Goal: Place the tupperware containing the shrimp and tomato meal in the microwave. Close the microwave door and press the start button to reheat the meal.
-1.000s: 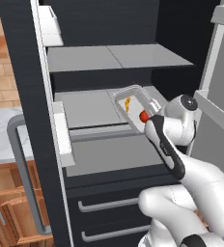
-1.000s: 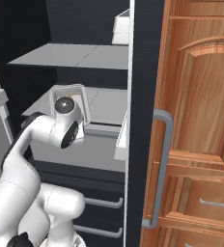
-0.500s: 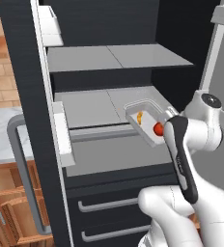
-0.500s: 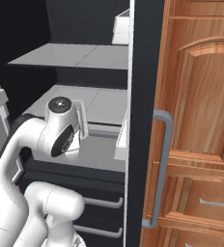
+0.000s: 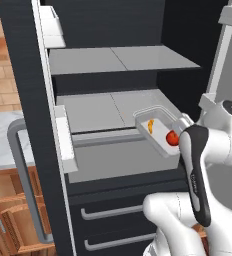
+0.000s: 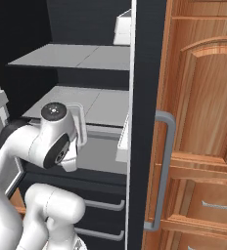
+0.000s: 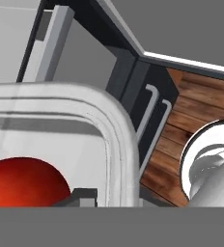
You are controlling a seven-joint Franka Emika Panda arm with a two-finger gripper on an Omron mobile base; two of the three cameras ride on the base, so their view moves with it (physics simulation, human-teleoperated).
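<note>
The tupperware (image 5: 157, 131) is a clear shallow box that hangs in the air just off the front right corner of the fridge's lower shelf (image 5: 98, 111). Inside it lie the orange shrimp (image 5: 151, 125) and the red tomato (image 5: 172, 138). My gripper (image 5: 181, 132) is shut on the tupperware's right end, largely hidden behind my own forearm. In the hand view the tupperware's rim (image 7: 118, 140) and the tomato (image 7: 22, 185) sit very close, with one dark fingertip (image 7: 80, 196) at the rim. The microwave and its door are out of view.
The open fridge has an upper shelf (image 5: 118, 59) and two dark drawers (image 5: 113, 212) below. Its open door with a grey bar handle (image 5: 23, 185) stands at the left. Another grey handle (image 6: 162, 171) and wooden cabinets (image 6: 203, 122) are at the right.
The tupperware has come forward and to the right off the lower shelf, with my gripper still shut on it. My forearm has swung right with it.
</note>
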